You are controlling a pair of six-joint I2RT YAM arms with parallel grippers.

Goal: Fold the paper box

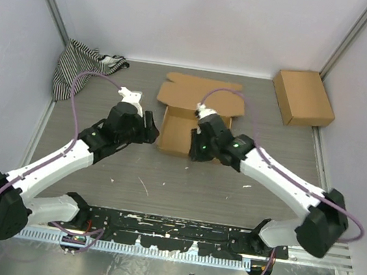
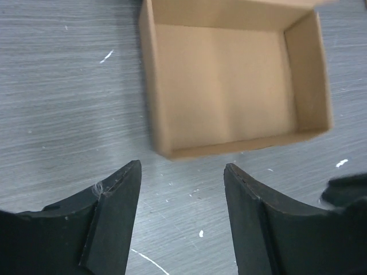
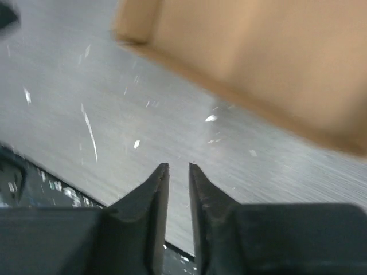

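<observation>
Brown paper box (image 1: 176, 131) sits open side up, long axis left-right.

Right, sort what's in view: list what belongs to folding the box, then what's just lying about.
For the job: paper box, left gripper, right gripper.
Lying about: smaller closed cardboard box, striped cloth.
</observation>
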